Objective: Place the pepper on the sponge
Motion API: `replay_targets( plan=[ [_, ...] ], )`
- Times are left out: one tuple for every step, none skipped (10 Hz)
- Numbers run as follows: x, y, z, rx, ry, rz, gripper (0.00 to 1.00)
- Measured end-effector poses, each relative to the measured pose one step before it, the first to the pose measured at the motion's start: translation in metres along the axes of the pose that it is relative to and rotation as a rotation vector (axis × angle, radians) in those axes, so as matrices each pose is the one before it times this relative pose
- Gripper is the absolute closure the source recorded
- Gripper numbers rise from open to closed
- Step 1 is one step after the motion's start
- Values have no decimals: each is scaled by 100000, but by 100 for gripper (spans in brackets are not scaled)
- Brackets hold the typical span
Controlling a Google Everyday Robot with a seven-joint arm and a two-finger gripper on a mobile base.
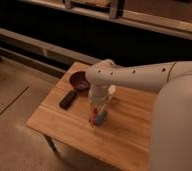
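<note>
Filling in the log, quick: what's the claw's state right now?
Claw: just above the sponge and pepper; open or closed cannot be told.

The gripper hangs directly over the sponge and pepper, blocking approach from above. The bowl and black block obstruct the far-left side. The table offers free passage along its near edge.

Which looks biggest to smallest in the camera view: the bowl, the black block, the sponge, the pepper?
1. bowl
2. black block and sponge: they look about alike; the gripper, right above the sponge, hides part of it, so no ranking between them.
3. pepper, smallest.
</note>
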Motion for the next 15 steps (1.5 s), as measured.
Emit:
replay_targets(
  plan=[
    [-6,-52,-26,-42,47,107,100],
    [38,66,-4,84,-18,-171,100],
    [57,50,25,4,75,-126,99],
    [-8,-13,-6,28,-13,13,93],
    [-1,2,-9,1,-7,-2,85],
    [-1,-11,5,20,12,14,73],
    [-3,1,-15,-15,-12,8,63],
    [-2,-6,3,8,5,11,53],
    [-2,-7,6,16,6,-1,43],
    [0,1,-9,-5,-2,10,38],
    [-10,-1,-3,-5,-2,21,36],
    [-6,-9,-4,-2,-7,16,36],
    [-1,0,-5,-10,-3,2,36],
    [-6,-11,2,4,4,22,36],
    [-1,-2,1,1,-1,7,36]
  ],
)
